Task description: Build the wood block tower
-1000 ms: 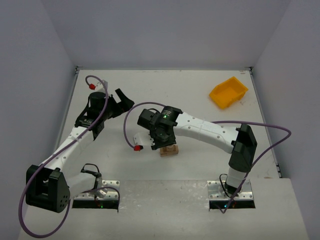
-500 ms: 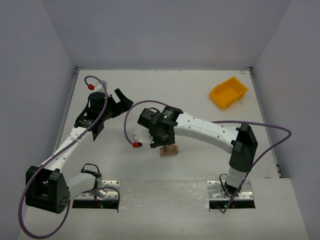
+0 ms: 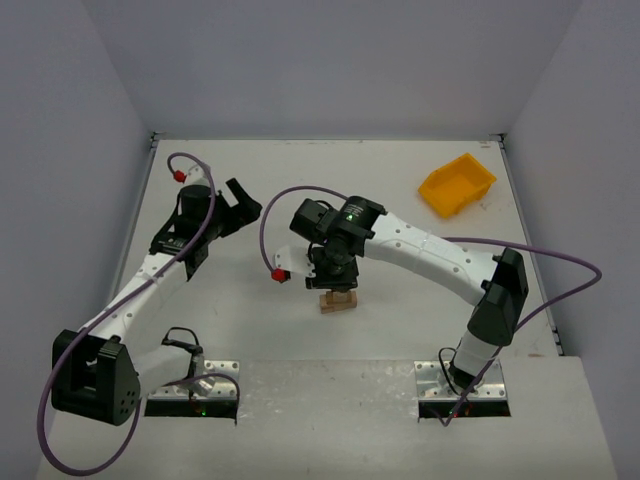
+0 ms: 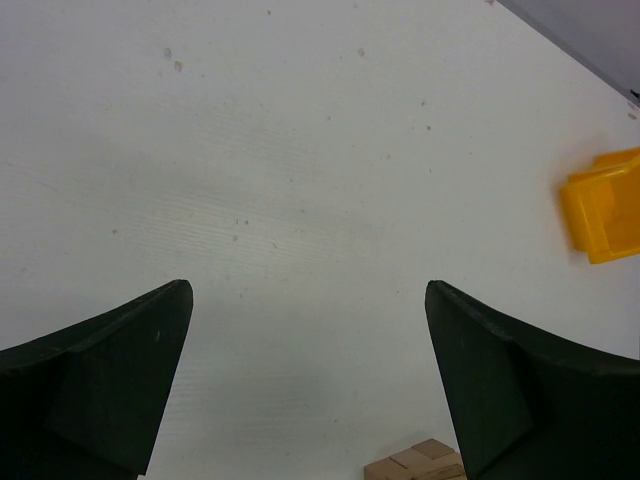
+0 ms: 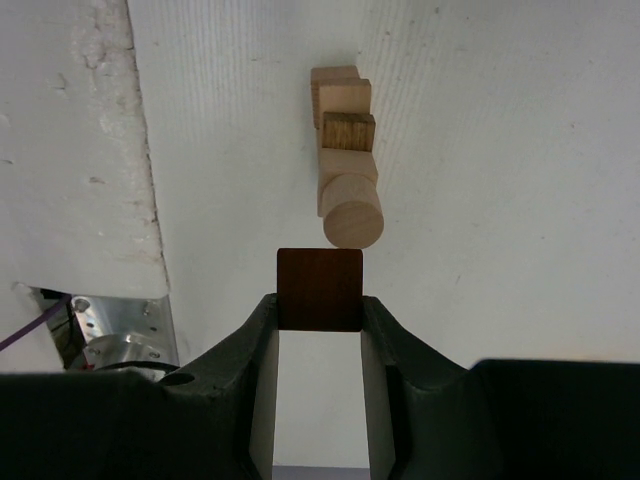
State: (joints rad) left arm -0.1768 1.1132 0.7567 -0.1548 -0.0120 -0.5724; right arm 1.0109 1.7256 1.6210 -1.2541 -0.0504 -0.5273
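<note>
A small stack of pale tan wooden blocks (image 3: pixel 337 301) stands on the white table near the middle front; in the right wrist view the stack (image 5: pixel 343 140) is topped by a round pale piece (image 5: pixel 352 222). My right gripper (image 5: pixel 320 310) is shut on a dark reddish-brown block (image 5: pixel 320 288) and holds it above the stack, just short of the round piece. In the top view the right gripper (image 3: pixel 333 272) hangs over the stack. My left gripper (image 4: pixel 308 295) is open and empty at the left (image 3: pixel 243 200); a corner of the stack (image 4: pixel 418 466) shows at its bottom edge.
A yellow plastic bin (image 3: pixel 456 184) sits at the back right; it also shows in the left wrist view (image 4: pixel 605 205). A metal mounting plate (image 5: pixel 120 345) shows by the table's near edge.
My right arm has risen and shifted slightly right and back above the stack, with the dark block in its jaws. The left arm has barely moved.
</note>
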